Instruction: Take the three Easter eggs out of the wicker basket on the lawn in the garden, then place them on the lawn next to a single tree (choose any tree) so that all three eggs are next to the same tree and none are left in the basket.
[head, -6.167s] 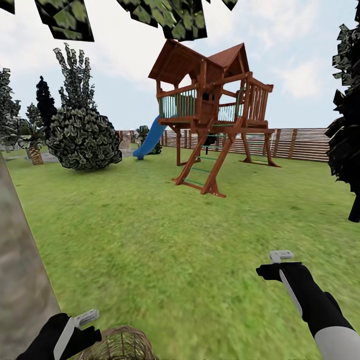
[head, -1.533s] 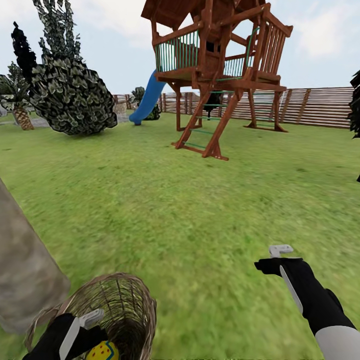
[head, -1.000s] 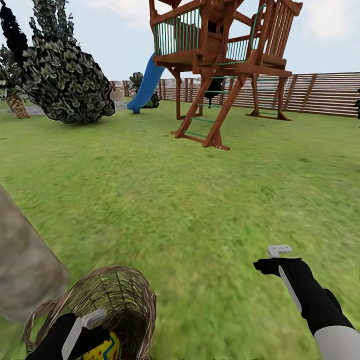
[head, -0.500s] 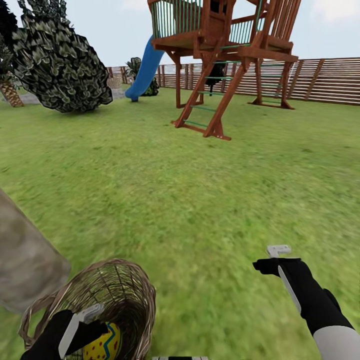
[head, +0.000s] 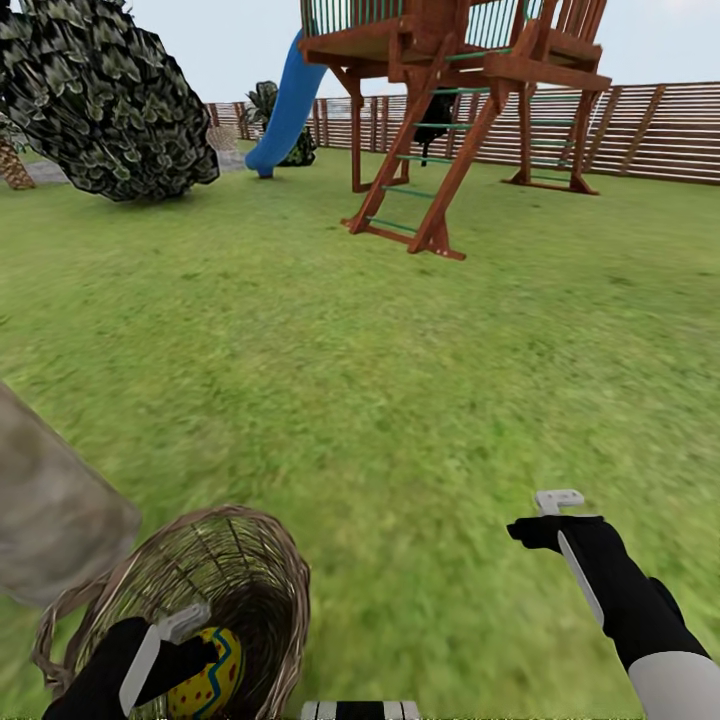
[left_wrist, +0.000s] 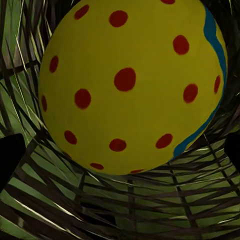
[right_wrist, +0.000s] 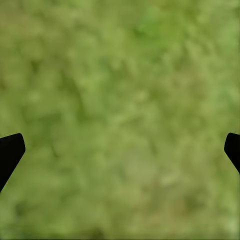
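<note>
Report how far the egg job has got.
Done: nothing visible yet; no egg lies on the lawn by the grey trunk. In hand: the left gripper hangs open over the wicker basket, facing a yellow egg with red dots that sits inside it. The right gripper is open over bare grass. Left: lift out every egg and set all three beside one tree.

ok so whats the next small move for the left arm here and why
Probably ease the left gripper down and forward around the egg. The left wrist view shows the red-dotted egg lying in the wicker basket straight ahead, with both fingertips spread wide at the picture's edges and not yet touching it.
</note>
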